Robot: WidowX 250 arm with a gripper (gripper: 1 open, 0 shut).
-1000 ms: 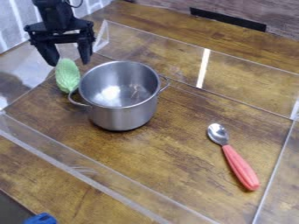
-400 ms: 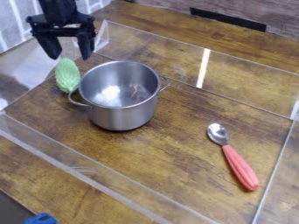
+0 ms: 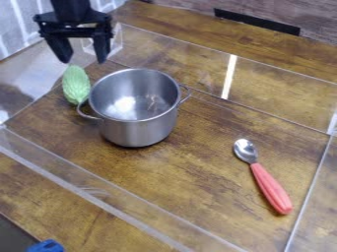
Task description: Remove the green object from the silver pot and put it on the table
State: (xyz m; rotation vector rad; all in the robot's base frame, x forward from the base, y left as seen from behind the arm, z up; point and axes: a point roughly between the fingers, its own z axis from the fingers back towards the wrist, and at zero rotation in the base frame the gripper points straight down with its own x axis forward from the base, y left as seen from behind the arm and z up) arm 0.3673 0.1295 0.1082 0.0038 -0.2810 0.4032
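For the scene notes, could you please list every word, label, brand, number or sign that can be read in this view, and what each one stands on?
There is no text that can be read.
The pot, the green object and the spoon show no lettering.
The dark robot arm is too blurred to tell whether it bears any marking.

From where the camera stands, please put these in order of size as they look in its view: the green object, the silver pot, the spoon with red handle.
1. Silver pot
2. Red-handled spoon: longer than the green object
3. Green object
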